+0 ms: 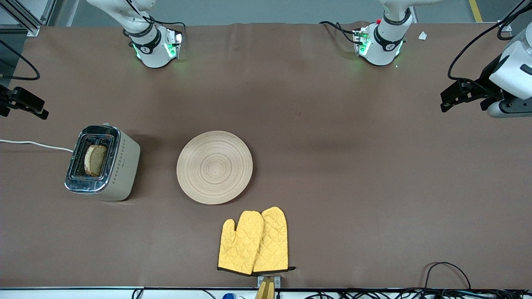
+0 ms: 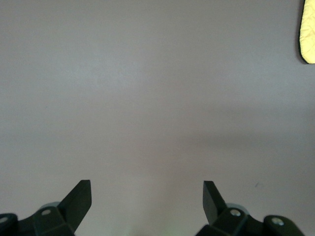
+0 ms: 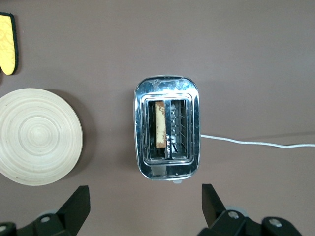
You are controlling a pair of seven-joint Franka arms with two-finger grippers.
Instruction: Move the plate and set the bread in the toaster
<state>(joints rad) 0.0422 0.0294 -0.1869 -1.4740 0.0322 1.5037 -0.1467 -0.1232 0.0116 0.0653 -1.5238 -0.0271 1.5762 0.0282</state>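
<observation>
The cream toaster [image 1: 120, 166] with a chrome top [image 3: 166, 88] stands toward the right arm's end of the table. A brown slice of bread [image 1: 95, 160] stands upright in its slot on the plate's side [image 3: 160, 124]. The round light-wood plate [image 1: 214, 167] lies bare on the table's middle, beside the toaster [image 3: 39, 136]. My right gripper [image 3: 146, 189] hangs open and empty high above the table next to the toaster. My left gripper [image 2: 146, 184] is open and empty over bare table at the left arm's end, where its hand [image 1: 451, 99] shows at the edge of the front view.
A pair of yellow oven mitts [image 1: 254, 241] lies nearer to the front camera than the plate. The toaster's white cord [image 1: 37, 144] runs off the table's end. Cables [image 1: 449, 274] lie along the front edge. The table is covered in brown cloth [image 1: 353, 174].
</observation>
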